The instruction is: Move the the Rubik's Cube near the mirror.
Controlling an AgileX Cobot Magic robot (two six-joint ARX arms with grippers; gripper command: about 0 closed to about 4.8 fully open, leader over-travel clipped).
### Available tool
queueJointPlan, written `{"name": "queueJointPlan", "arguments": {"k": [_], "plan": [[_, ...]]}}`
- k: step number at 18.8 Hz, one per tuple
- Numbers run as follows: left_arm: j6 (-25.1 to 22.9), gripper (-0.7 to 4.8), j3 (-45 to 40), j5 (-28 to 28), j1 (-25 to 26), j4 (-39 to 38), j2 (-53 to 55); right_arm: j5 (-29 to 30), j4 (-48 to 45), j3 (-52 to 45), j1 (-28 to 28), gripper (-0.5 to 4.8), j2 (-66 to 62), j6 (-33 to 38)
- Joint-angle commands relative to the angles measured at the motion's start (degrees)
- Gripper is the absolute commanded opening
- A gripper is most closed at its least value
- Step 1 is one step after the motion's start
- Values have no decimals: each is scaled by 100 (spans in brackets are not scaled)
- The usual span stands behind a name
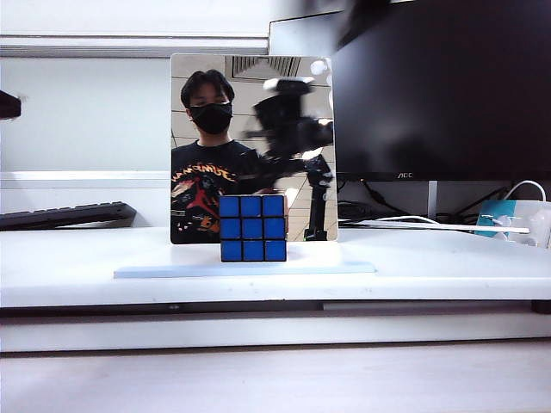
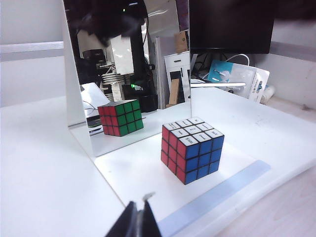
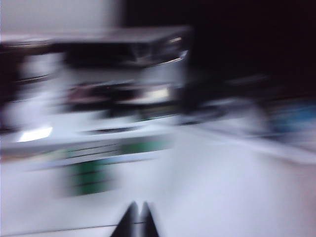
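A white tabletop [image 1: 69, 267] fills the scene, with a wall and a dark monitor [image 1: 448, 86] behind. Nearest to me in the left wrist view are my left fingers [image 2: 139, 217], pressed together with nothing between them, well above the tabletop. Just beyond them, ahead and a little to one side, the cube [image 2: 191, 149] sits on the pale base plate [image 2: 217, 190], white face up, red and blue faces turned toward me. It is a cube, so it has no long axis to line up with. Right behind it stands the mirror [image 2: 123, 74], upright, close to the cube but with a narrow gap, showing the cube's green and red sides. My right fingers [image 3: 136, 217] are also clamped shut on nothing; that view is smeared with blur, so I cannot place the cube from it. The left fingers look the nearer pair. The cube already stands by the mirror, so I judge no further reach is needed.
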State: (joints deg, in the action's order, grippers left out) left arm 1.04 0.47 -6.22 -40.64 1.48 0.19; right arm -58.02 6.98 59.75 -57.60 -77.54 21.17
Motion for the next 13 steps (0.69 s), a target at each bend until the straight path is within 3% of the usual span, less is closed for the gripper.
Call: {"name": "queueJointPlan", "arguments": {"k": [1, 3, 9, 13], "plan": [[-20, 22, 7, 0, 221, 74, 2, -634, 1633, -63, 363, -1, 815, -50], [-20, 22, 7, 0, 844, 74, 2, -334, 1978, -688, 704, -1, 1840, -166], [-20, 22, 7, -2, 3123, 74, 2, 2756, 1016, -2837, 1786, -1, 5062, -1596], [-20, 22, 7, -33, 4131, 74, 2, 3698, 1075, -3495, 2341, -1, 6404, -1928]]}}
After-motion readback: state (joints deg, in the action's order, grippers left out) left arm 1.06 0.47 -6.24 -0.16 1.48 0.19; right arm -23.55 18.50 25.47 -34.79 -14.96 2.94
